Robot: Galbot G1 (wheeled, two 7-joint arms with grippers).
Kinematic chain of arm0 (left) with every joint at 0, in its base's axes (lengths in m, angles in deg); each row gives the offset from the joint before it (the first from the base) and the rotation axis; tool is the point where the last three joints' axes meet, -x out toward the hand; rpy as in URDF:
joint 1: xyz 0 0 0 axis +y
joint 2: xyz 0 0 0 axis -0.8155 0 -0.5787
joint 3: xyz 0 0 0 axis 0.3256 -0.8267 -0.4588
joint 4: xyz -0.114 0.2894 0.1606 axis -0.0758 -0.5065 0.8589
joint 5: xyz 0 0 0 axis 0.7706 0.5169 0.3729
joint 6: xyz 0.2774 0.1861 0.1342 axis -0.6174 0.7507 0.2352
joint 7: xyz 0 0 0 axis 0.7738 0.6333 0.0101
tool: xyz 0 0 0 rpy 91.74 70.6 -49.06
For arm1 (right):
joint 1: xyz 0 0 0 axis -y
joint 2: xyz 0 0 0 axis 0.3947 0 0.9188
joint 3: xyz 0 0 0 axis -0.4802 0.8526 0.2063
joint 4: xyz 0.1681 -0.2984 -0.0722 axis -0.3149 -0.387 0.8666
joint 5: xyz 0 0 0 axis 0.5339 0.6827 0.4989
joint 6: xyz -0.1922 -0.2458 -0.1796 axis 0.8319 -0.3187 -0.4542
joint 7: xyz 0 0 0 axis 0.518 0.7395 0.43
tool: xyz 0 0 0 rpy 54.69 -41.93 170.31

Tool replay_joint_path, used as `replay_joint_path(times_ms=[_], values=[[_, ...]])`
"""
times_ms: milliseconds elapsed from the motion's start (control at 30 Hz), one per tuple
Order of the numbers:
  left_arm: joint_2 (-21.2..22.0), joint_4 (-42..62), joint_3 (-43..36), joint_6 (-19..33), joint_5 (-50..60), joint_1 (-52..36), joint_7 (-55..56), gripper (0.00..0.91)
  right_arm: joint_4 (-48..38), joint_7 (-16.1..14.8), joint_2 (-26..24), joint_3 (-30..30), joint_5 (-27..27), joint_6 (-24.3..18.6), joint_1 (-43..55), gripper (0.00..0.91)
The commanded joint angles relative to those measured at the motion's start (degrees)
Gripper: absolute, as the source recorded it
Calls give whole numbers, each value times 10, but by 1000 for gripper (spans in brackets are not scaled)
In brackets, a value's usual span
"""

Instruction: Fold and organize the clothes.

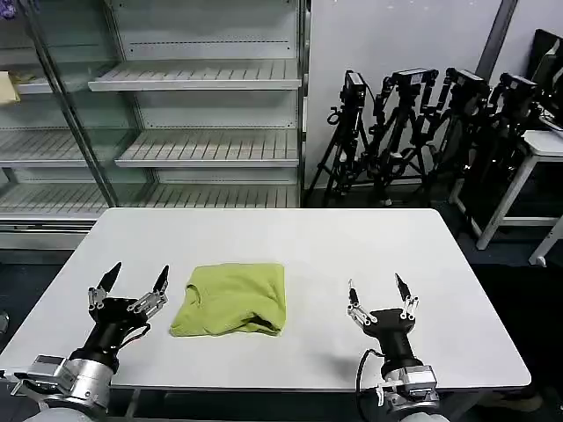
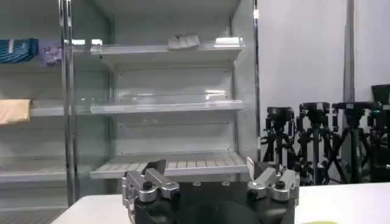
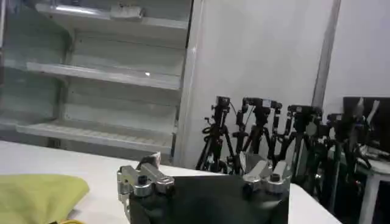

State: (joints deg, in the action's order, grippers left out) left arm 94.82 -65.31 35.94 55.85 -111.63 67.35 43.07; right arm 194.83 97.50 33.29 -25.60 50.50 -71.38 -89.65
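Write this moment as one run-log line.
T-shirt: folded, on table | left gripper: open, beside it | right gripper: open, apart

Even overhead light; wrist views slightly soft.

T-shirt (image 1: 231, 300): plain lime yellow-green, no pattern showing. Table (image 1: 352, 237): white. Left gripper (image 1: 134, 280), right gripper (image 1: 377, 289): black with silver metal parts. Tripods (image 1: 422, 132): black.
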Motion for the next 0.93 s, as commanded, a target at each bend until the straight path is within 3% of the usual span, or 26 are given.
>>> replay_joint_path(times_ms=[33,833,933], values=[[0,1,-3,-1,0,-1,0,907,13,0,-4,-8,-8,5,-17,907],[-2,17,-11,-1,1,-14,0,907,32,-6,-5,-18,-31,26,-15,907],[-3,19,-13,-1,1,-18,0,907,30,-18,0,-21,-38,24,-15,907]])
